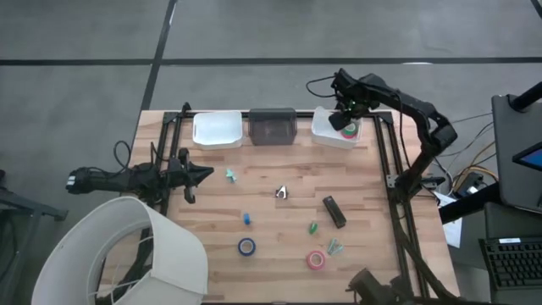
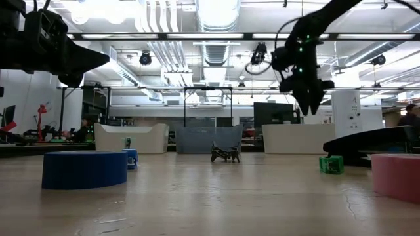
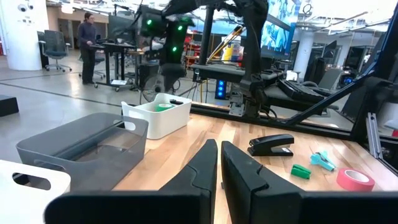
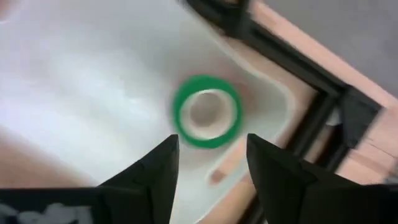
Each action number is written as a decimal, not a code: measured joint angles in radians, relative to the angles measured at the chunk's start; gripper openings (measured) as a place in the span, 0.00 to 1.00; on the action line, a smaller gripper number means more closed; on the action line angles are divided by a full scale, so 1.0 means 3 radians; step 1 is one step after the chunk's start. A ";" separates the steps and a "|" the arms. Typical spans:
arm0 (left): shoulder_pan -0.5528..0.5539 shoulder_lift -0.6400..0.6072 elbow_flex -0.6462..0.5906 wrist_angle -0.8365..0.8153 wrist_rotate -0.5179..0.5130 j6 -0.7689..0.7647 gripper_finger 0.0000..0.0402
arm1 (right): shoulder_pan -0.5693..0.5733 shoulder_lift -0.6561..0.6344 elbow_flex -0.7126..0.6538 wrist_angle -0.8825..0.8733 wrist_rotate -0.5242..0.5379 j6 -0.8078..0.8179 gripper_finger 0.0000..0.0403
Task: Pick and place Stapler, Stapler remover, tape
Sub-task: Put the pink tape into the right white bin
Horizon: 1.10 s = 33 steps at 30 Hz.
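Observation:
A green tape roll (image 4: 206, 112) lies flat on the floor of the far right white bin (image 1: 326, 131). My right gripper (image 4: 211, 155) hangs open above it and touches nothing. A blue tape roll (image 1: 246, 246) and a pink tape roll (image 1: 316, 260) lie flat near the table's front. The black stapler (image 1: 334, 212) lies right of centre. The silvery staple remover (image 1: 281, 193) lies at the centre. My left gripper (image 1: 203, 175) is shut and empty, above the table's left side.
A white bin (image 1: 218, 130) and a grey bin (image 1: 272, 127) stand along the far edge, left of the right white bin. Small teal (image 1: 230, 175), blue (image 1: 246, 219) and green (image 1: 312, 227) pieces lie scattered. A white lampshade (image 1: 127, 254) covers the front left corner.

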 joint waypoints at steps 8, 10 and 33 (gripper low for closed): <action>0.0001 0.0001 0.0000 0.0000 0.0000 -0.0001 0.06 | 0.0610 -0.0336 -0.0003 0.0129 -0.0668 -0.0035 0.46; 0.0000 0.0001 0.0000 0.0000 -0.0001 0.0000 0.06 | 0.0825 -0.0390 -0.0003 0.0206 -0.0859 -0.0035 0.45; 0.0000 0.0001 0.0000 0.0000 0.0000 0.0000 0.06 | 0.2687 -0.0151 -0.0020 0.0726 -0.1014 0.1375 0.36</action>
